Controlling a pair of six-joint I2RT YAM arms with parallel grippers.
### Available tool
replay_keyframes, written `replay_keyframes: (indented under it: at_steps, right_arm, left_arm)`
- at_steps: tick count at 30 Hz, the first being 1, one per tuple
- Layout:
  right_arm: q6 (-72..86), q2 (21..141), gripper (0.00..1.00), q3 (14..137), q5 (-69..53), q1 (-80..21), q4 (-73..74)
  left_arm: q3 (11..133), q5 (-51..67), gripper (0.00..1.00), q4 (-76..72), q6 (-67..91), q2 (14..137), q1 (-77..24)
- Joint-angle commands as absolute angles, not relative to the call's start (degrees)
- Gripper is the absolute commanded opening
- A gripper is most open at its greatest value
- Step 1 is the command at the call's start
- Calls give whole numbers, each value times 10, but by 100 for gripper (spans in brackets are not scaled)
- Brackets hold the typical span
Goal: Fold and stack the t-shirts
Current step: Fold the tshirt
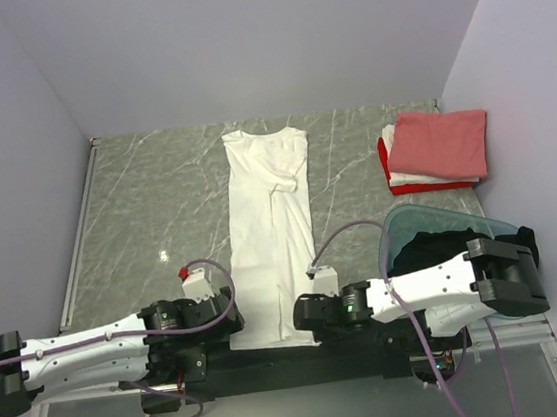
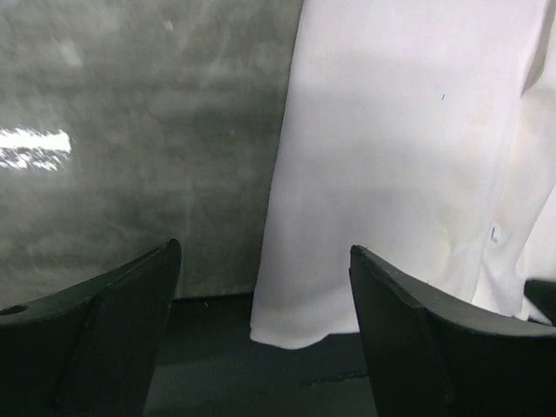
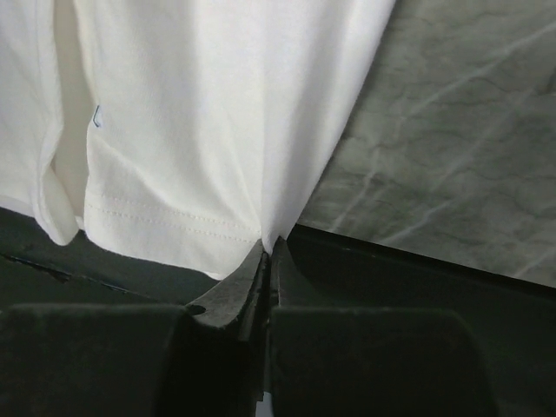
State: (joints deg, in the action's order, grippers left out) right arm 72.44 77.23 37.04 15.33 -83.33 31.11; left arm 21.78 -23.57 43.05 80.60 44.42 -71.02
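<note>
A large white t-shirt (image 1: 270, 220) lies folded lengthwise in a long strip down the middle of the marbled table, collar at the far end. My right gripper (image 3: 271, 245) is shut on the near right corner of its hem (image 3: 174, 221), the cloth pinched between the fingertips. My left gripper (image 2: 264, 248) is open at the near left corner of the hem (image 2: 295, 326), which lies between the spread fingers (image 2: 113, 321) without touching them. In the top view both grippers, left (image 1: 235, 319) and right (image 1: 306, 316), flank the hem.
At the back right, folded shirts are stacked with a salmon-pink one (image 1: 442, 142) on top and red and white ones under it. A translucent teal tub (image 1: 416, 221) at the right holds a black shirt (image 1: 439, 246), partly under my right arm. The hem overhangs the table's dark near edge (image 3: 417, 269).
</note>
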Motion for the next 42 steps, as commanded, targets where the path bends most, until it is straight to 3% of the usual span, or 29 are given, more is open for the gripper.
replay_keyframes:
  at_steps: [1, 12, 16, 19, 38, 42]
  right_arm:
    - [737, 745, 0, 338, 163, -824, 381]
    - [720, 747, 0, 340, 165, -812, 372]
    - [715, 759, 0, 345, 161, -813, 363]
    - [710, 766, 0, 350, 162, -813, 363]
    - [709, 758, 0, 347, 163, -811, 360]
    - [708, 762, 0, 348, 163, -810, 359]
  left_arm:
    - [212, -224, 84, 454, 867, 435, -747]
    - [232, -220, 71, 438, 954, 513, -869]
    - [240, -227, 56, 446, 981, 537, -887]
    - [248, -229, 51, 468, 1005, 548, -903]
    - [283, -228, 49, 472, 1063, 584, -978]
    - [267, -229, 45, 454, 1062, 570, -978]
